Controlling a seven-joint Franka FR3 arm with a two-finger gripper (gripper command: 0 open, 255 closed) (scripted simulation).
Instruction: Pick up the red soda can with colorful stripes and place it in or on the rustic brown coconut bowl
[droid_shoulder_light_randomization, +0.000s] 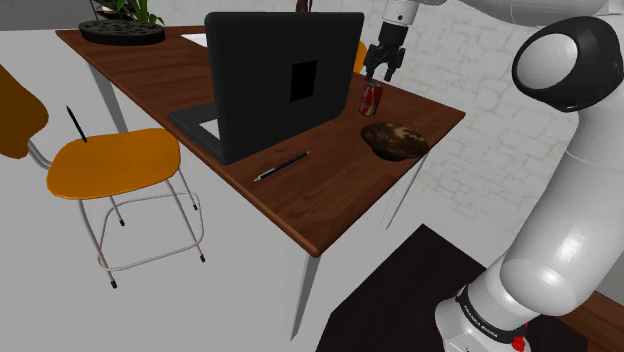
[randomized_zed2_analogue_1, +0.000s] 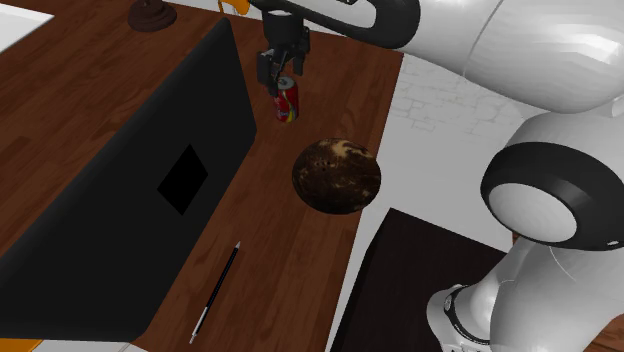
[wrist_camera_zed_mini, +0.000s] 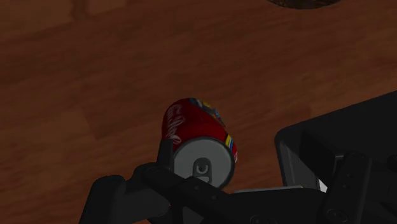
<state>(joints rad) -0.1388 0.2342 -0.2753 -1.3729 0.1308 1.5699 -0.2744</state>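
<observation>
Directly under the tool (droid_shoulder_light_randomization: 381, 72), close against its tip, is the red soda can (droid_shoulder_light_randomization: 372, 98), with the brown wood counter (droid_shoulder_light_randomization: 330, 190) beneath it. The tool hangs from above over the can's lid, so I judge the task to be at the grasp itself. The approach looks finished, but nothing has been carried anywhere. Whether the tool is apart or already clamped on the can I cannot tell, because black parts overlap the lid in the wrist view. I also cannot tell whether the can's base has left the counter. The coconut bowl (randomized_zed2_analogue_1: 336, 175) lies near the tool, on the side toward the stand, apart from the can and with nothing in it. The black laptop (droid_shoulder_light_randomization: 270, 80) stands on the tool's other side. What is left, then, is most of the job (securing the can if that is not done, lifting it, crossing the short gap and setting it into the bowl). The can itself has a glossy red body with white script lettering. A band of yellow, blue and green stripes runs near its upper rim, and the silver lid has its pull tab facing the wrist camera. The bowl is dark, mottled brown and rough-looking, shallow and wide enough, I would guess, to take the can lying or standing.
</observation>
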